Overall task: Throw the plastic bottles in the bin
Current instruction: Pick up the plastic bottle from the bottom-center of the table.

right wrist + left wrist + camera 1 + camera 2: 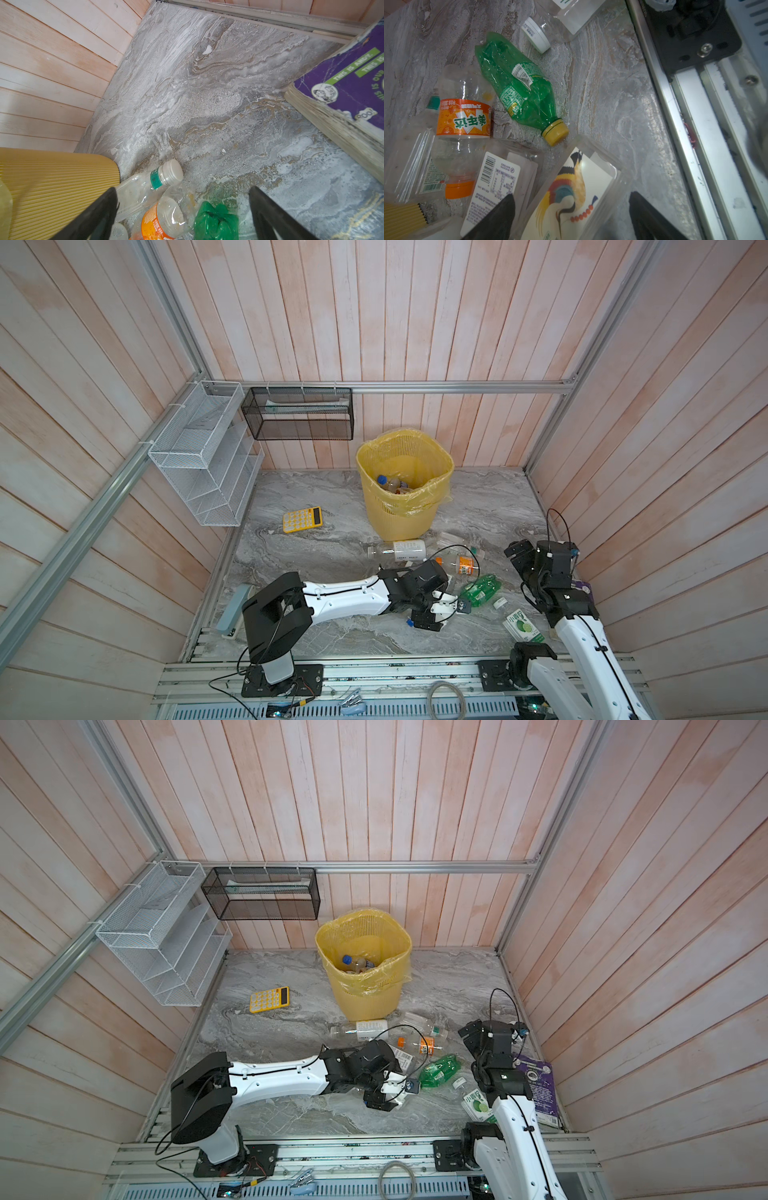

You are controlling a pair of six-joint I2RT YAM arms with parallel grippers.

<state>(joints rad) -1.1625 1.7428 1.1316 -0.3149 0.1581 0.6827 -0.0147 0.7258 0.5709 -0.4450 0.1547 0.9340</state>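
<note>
Left gripper [571, 194]: jaws apart astride clear flat bird-label container [577, 172]; grip unclear.
Right gripper [182, 188]: jaws wide, empty.
Yellow lattice plastic bin [401, 526]: rear centre of grey marbled floor [332, 497].
Crumpled green plastic bottle [482, 591]: lying between arms.

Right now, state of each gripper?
Left gripper: open, jaws either side of the bird-label clear bottle.
Right gripper: open, holding nothing.

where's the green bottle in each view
In a top view: green bottle, lower right of centre.
In a top view: same spot, nearer centre.
Left wrist: whole, crushed, yellow cap on.
Right wrist: only its crumpled base.
Landmark: orange-label bottle beside it in all four.
</note>
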